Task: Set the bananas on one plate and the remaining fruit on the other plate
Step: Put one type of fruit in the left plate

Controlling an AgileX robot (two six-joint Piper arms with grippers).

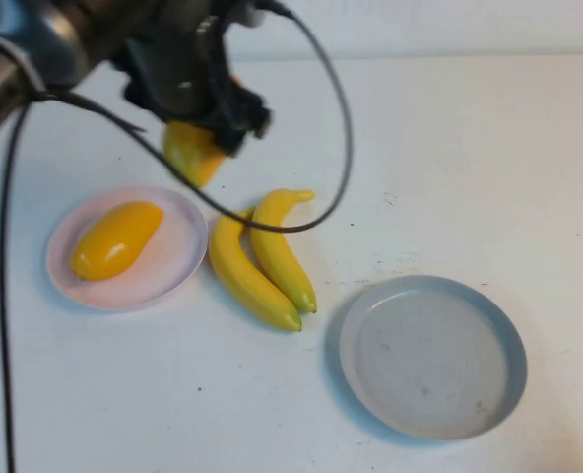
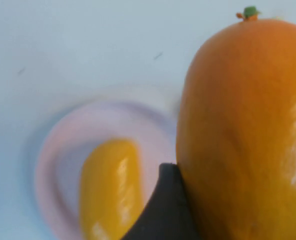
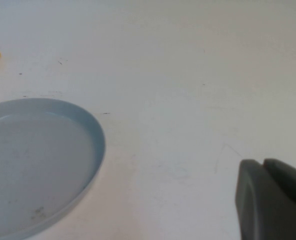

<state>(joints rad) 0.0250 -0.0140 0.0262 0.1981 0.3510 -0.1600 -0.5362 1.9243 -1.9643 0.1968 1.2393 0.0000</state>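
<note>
Jaws of the left gripper (image 1: 205,126) clamp one mango (image 1: 193,150) in the air, just beyond the pink plate (image 1: 178,261), where the other mango (image 1: 116,239) lies. Two bananas (image 1: 262,258) rest on the table between that plate and the bare grey-blue plate (image 1: 431,357). Whether the right gripper's (image 3: 273,200) jaws are apart, I cannot tell.

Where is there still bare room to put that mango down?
The left gripper holds the second mango above the table. The pink plate has bare room beside its mango. The grey-blue plate holds nothing. The bananas crowd the middle. The right gripper hangs past the grey-blue plate.
</note>
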